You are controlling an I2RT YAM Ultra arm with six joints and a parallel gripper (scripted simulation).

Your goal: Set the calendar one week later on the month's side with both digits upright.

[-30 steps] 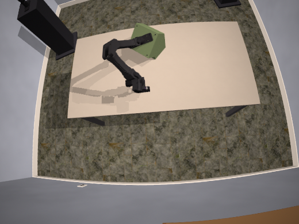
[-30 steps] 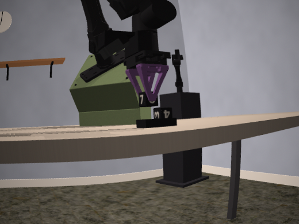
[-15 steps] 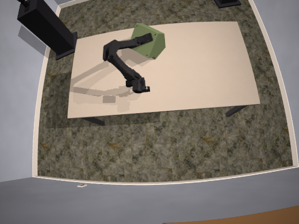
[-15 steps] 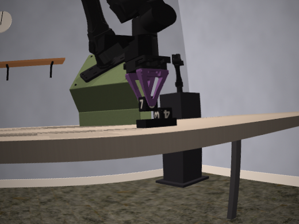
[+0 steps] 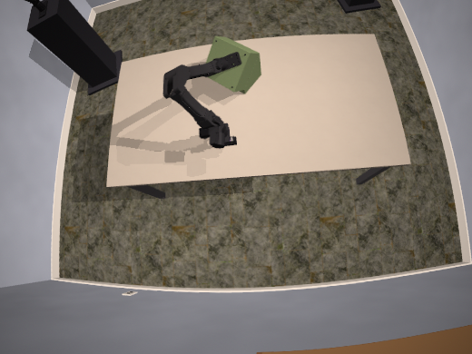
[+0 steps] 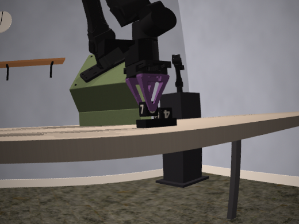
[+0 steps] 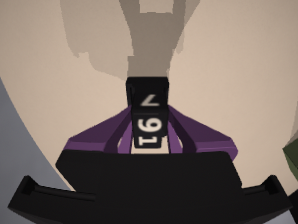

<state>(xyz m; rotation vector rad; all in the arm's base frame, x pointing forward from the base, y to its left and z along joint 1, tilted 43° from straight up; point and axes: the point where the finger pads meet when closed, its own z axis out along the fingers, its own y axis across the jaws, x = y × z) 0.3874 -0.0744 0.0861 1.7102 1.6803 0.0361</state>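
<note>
In the exterior view my gripper [image 6: 152,110] with purple fingers points straight down and is shut on a black calendar cube [image 6: 142,109] that shows a white 7 toward this camera. The cube hangs low in the black tray [image 6: 156,123], slightly higher than the second cube [image 6: 165,114], which stands in the tray to its right and shows a 4. I cannot tell whether the held cube touches the tray floor. In the wrist view the held cube [image 7: 148,119] sits between the fingers, with a 7 and further digits on its faces. From above, the arm hides the tray beneath my gripper [image 5: 222,138].
The arm's green base block [image 5: 236,63] stands at the table's back. A black pillar [image 6: 180,138] stands behind the table. The tray sits near the table's front left part, well away from the edges.
</note>
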